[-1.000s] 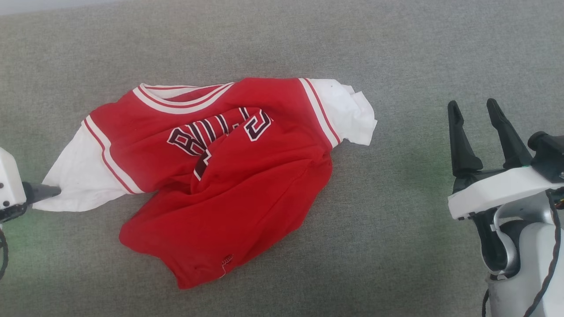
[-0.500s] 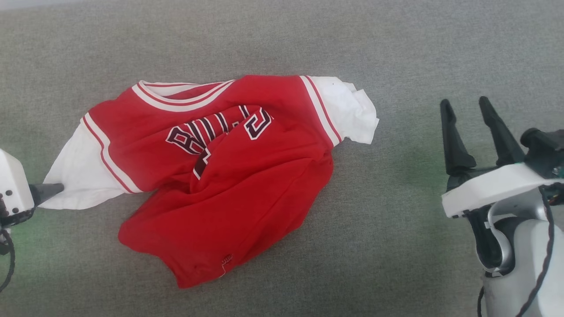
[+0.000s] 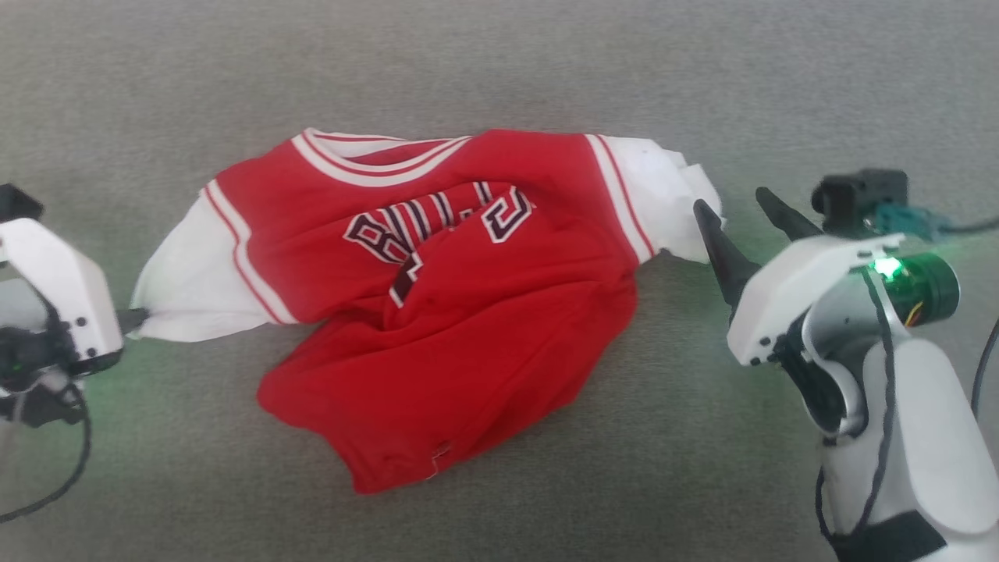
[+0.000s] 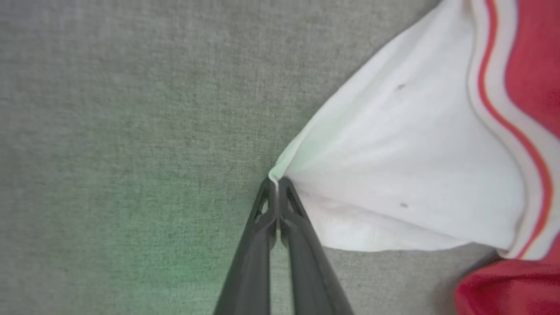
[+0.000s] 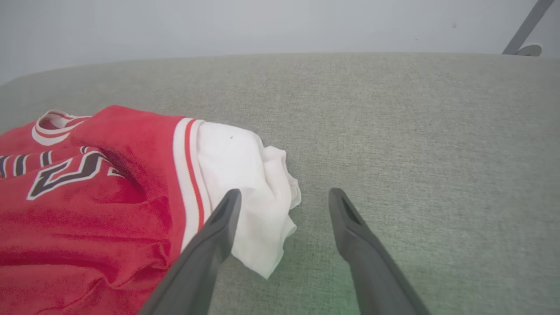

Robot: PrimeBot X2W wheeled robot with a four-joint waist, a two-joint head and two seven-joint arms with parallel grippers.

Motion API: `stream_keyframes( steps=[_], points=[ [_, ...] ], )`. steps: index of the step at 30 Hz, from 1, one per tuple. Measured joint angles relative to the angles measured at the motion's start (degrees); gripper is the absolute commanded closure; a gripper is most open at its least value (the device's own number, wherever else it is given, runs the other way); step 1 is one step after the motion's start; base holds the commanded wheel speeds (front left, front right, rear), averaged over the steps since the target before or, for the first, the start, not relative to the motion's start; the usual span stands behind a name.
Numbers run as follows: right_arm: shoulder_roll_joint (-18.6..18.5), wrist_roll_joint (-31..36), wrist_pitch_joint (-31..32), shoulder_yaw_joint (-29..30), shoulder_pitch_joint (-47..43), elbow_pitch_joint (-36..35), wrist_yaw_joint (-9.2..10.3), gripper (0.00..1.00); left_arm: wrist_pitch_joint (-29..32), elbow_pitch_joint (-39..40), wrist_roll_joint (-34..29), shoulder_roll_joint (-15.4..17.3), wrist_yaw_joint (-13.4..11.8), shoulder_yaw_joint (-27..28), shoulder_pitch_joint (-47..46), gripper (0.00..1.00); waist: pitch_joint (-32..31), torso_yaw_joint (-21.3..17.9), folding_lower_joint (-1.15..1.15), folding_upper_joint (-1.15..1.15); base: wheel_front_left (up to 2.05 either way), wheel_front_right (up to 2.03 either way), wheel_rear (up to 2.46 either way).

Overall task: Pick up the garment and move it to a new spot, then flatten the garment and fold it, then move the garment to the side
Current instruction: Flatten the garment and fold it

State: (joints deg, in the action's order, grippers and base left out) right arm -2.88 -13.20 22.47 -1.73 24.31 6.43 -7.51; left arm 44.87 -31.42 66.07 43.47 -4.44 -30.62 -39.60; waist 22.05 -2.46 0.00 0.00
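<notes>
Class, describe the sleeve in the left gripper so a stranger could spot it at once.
On the grey cloth surface lies a crumpled red jersey with a white sleeve at each end. This sleeve is drawn to a point in the shut left gripper; the other sleeve lies bunched and free near the open right gripper.

Left gripper (image 4: pixel 276 181) has shut, now pinching the tip of the shirt's (image 3: pixel 468 312) left sleeve (image 4: pixel 393 153); right gripper (image 3: pixel 729 199) has swung in from well apart to just beside the right sleeve (image 3: pixel 663 187), fingers tipped toward it; head camera has shifted, so the shirt sits further right in that view
</notes>
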Motion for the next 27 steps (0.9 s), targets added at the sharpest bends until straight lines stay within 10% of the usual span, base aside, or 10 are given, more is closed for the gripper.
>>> stream_keyframes(
  steps=[16, 17, 18, 27],
  points=[
    [-0.21, 3.24, 27.2, 4.12, 11.77, 13.8, 0.0, 0.0, -2.75, -6.23, -1.29, -7.4, 5.97, -2.16, -5.06, 1.0, 0.55, 6.47, 0.0, 0.0, 0.0, 0.0, 0.0],
    [-0.24, 3.14, 27.91, 4.35, 12.38, 14.48, 0.0, 0.65, -3.03, -6.79, -1.29, -7.58, 6.22, -2.19, -5.28, 1.0, 0.58, 6.63, 0.0, 0.0, 0.0, 0.0, 0.0],
    [-0.21, 3.18, 28.31, 4.98, 12.9, 15.1, 0.0, 1.0, -3.14, -7.37, -1.27, -7.87, 6.5, -2.2, -5.52, 1.0, 0.59, 6.77, 0.0, 0.0, 0.0, 0.0, 0.0],
    [0.01, 2.5, 25.83, 7.31, 17.36, 16.25, 0.0, 1.0, -6.19, -10.47, -1.67, -8.56, 7.55, -1.36, -10.24, 1.0, -1.59, 6.67, 0.0, 0.0, 0.0, 0.0, 0.0]
  ],
)
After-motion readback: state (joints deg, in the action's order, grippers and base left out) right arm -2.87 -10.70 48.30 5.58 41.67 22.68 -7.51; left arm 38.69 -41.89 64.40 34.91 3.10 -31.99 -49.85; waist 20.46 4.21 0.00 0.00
